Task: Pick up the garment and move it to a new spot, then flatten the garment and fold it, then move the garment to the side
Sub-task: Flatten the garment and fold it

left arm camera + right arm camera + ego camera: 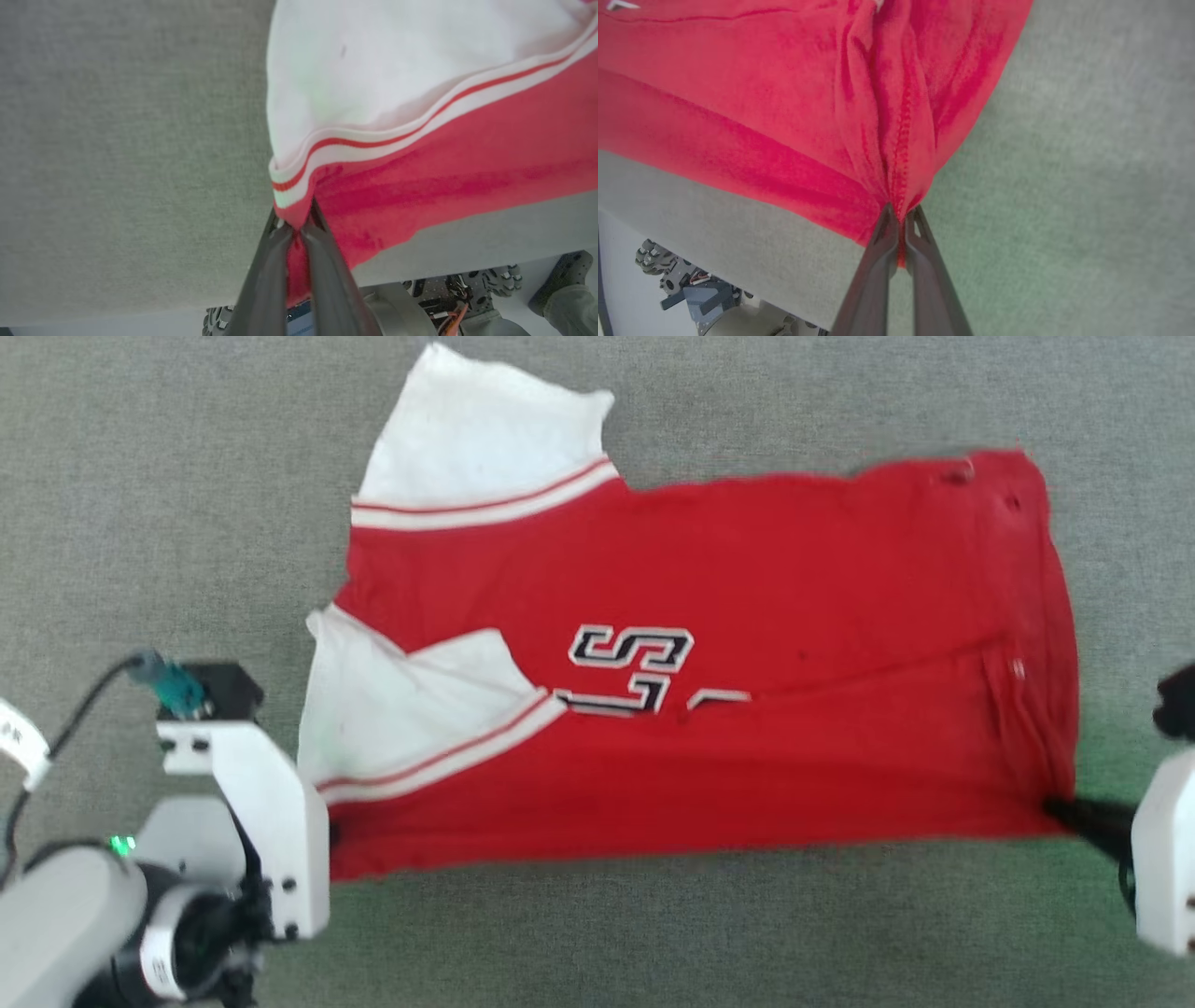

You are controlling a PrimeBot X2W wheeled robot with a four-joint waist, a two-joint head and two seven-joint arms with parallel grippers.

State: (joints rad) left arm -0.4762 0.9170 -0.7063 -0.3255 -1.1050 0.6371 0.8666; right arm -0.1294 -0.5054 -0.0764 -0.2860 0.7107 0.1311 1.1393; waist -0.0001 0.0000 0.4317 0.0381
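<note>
Presently, red jersey T-shirt point(747, 569), sideways on grey table cover point(140, 476): left gripper point(299, 224) pinched on near shoulder-end corner, right gripper point(901, 217) on near hem corner; likely folding step, next needing both corners carried evenly across.

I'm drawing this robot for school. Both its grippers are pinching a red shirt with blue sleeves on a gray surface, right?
Almost. The sleeves are white, not blue, as the head view shows. The rest holds: the left gripper and the right gripper both pinch the red shirt, which is on the gray surface.
</note>
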